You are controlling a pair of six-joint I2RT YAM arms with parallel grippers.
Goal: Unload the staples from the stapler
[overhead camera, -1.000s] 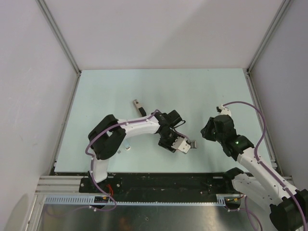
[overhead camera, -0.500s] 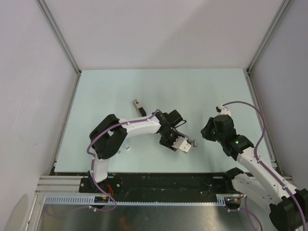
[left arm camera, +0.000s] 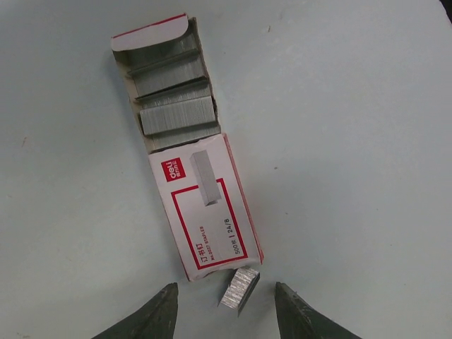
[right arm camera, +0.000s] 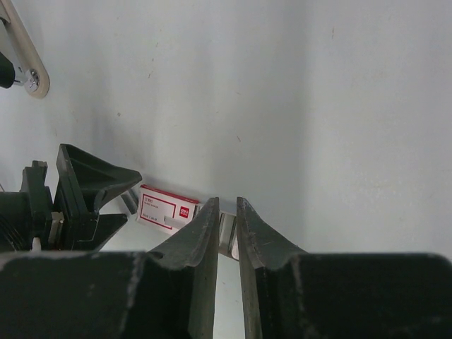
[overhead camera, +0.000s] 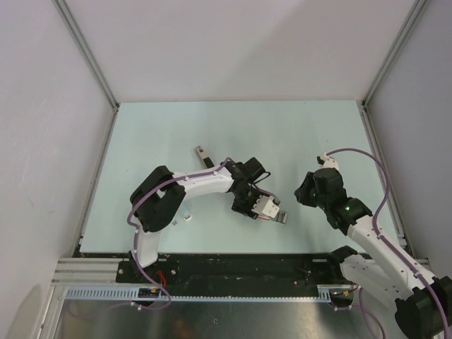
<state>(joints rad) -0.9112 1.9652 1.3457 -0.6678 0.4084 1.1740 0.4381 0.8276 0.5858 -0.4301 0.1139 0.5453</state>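
Note:
In the left wrist view my left gripper (left arm camera: 226, 300) is open, its fingertips on either side of a short loose strip of grey staples (left arm camera: 239, 289) lying on the table. The strip touches the near end of a red-and-white staple box (left arm camera: 205, 212). The box's tray is slid out at the far end and holds more staple strips (left arm camera: 176, 116). From above, the left gripper (overhead camera: 252, 200) hangs over the box (overhead camera: 269, 207). A small light-and-dark object, seemingly the stapler (overhead camera: 205, 156), lies apart at the back left. My right gripper (overhead camera: 306, 191) is shut and empty, right of the box.
The right wrist view looks past the right gripper (right arm camera: 227, 206) to the box (right arm camera: 167, 208) and the left gripper's dark fingers (right arm camera: 92, 180). A small white bit (overhead camera: 186, 217) lies by the left arm's base link. Grey walls ring the pale green table (overhead camera: 176, 127).
The left gripper has turned a little and the box under it has swung, its grey end now nearer the front. The right arm has barely moved.

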